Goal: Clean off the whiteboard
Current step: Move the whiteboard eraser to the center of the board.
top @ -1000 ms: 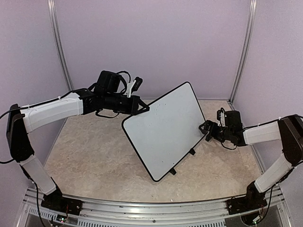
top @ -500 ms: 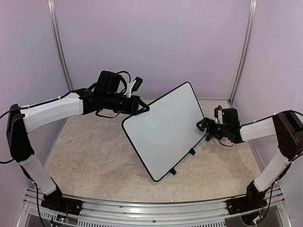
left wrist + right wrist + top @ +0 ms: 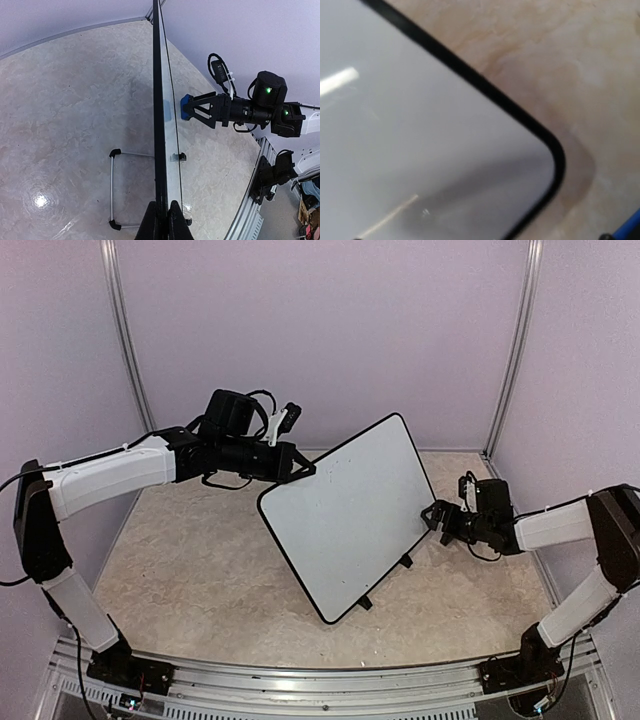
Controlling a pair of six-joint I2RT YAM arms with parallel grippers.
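whiteboard point(image 3: 345, 515): we saw it tilted up over the table point(image 3: 190, 570), white face toward the cam
L claw point(image 3: 303, 470): clamped tight on the whiteboard's upper-left edge
R claw point(image 3: 432, 515): by the whiteboard's right edge, open near a blue eraser point(image 3: 185, 107)
eraser: just beside the whiteboard's face, couldn't tell if touching tbh

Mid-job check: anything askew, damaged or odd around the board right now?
Nothing damaged or spilled. The large white whiteboard with the thin black rim is not lying flat: the left gripper is clamped on its upper-left edge, holding it steeply tilted and skewed across the beige table.
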